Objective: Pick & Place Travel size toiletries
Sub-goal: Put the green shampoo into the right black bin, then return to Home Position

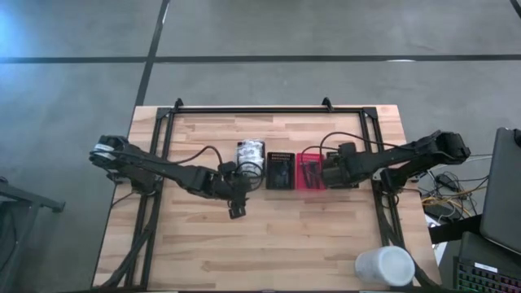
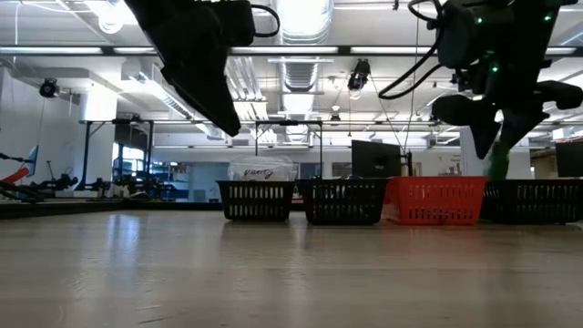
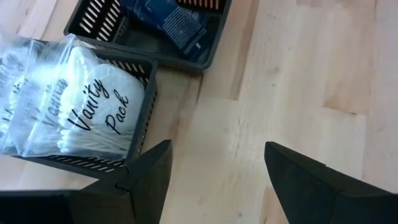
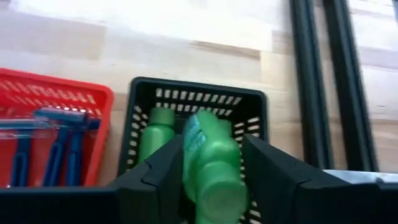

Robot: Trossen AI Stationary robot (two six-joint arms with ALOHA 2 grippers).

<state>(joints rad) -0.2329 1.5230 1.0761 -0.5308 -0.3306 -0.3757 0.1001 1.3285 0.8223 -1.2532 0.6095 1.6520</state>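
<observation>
**Green bottle held over the end bin**

Pale wood is the table (image 1: 269, 236) in the high view, with a row of small bins across its middle. The left gripper (image 1: 237, 210) hangs over bare wood just in front of the leftmost bin, and the right gripper (image 1: 332, 173) sits at the row's right end, beside the red bin (image 1: 309, 172). A large white cup (image 1: 384, 266) stands near the table's front right corner, well apart from the bins.

The low view shows the bins side by side, black ones and the red bin between them, both arms hanging above.

In the left wrist view, the left fingers (image 3: 149, 177) are spread wide with nothing between them. Just beside them, a black bin (image 3: 134, 109) holds white packets (image 3: 81, 109) lettered "Vanity Pack".

In the right wrist view, the right fingers (image 4: 267, 171) clamp a green bottle (image 4: 211, 168) above a black bin (image 4: 249, 102) that already holds another green bottle (image 4: 155, 137). Blue-handled razors (image 4: 56, 134) lie in the red bin next to it.
</observation>
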